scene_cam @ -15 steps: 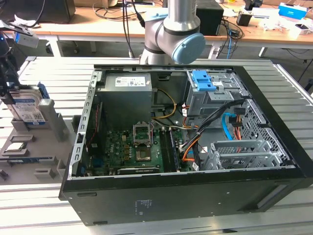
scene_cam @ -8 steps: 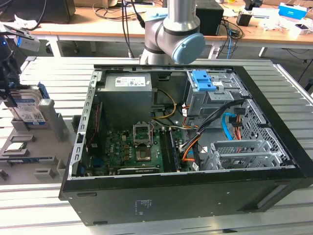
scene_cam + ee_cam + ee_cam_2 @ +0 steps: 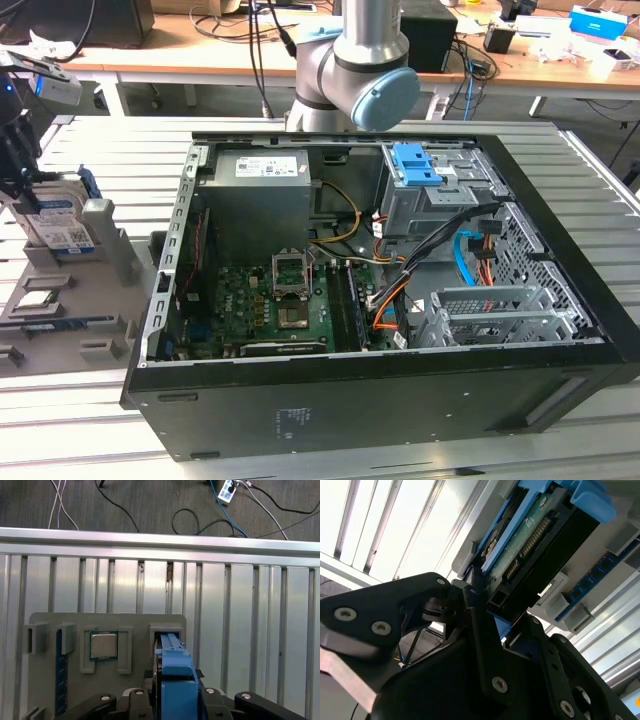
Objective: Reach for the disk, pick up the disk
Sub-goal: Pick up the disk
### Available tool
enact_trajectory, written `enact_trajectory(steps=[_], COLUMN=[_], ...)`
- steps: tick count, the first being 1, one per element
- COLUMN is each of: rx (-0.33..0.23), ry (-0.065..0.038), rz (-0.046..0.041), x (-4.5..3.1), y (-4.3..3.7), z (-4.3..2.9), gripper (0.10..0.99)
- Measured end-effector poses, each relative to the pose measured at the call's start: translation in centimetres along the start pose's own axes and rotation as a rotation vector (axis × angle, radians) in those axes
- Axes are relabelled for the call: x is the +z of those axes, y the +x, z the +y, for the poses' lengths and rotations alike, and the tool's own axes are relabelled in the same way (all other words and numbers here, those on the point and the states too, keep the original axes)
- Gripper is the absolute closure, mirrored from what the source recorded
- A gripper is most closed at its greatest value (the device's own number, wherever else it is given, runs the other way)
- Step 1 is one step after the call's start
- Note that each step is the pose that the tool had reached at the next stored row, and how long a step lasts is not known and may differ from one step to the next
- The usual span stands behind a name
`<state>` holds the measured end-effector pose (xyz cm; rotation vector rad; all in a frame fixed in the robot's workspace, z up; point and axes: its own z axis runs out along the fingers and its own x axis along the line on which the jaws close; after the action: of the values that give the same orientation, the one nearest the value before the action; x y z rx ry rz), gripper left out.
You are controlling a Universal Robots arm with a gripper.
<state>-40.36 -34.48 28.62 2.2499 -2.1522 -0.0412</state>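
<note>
The disk (image 3: 58, 215) stands on edge in a grey stand (image 3: 102, 228) at the exterior view's left, its blue-and-white label facing out. My gripper (image 3: 33, 192) is down over it from the left side. In the second wrist view the disk (image 3: 530, 540) shows its green circuit board and blue rail, and my gripper (image 3: 502, 607) has a finger against each face. The first wrist view looks down on the blue rail of the disk (image 3: 175, 672), held in my gripper (image 3: 172, 696). The gripper is shut on the disk, which still sits in its slot.
An open black computer case (image 3: 380, 400) lies in the middle of the slatted metal table (image 3: 590, 180), with a blue-handled drive cage (image 3: 415, 165) inside. The grey stand plate (image 3: 75, 622) also holds a processor chip (image 3: 103, 645). The arm's elbow (image 3: 350, 70) rises behind the case.
</note>
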Motion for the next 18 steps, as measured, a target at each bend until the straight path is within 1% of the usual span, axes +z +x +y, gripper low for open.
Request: enact_trajectory(steps=[18], rx=[0.0], ry=[0.0], rz=[0.0], x=[0.07], y=[0.0], z=[0.0], gripper=[0.718])
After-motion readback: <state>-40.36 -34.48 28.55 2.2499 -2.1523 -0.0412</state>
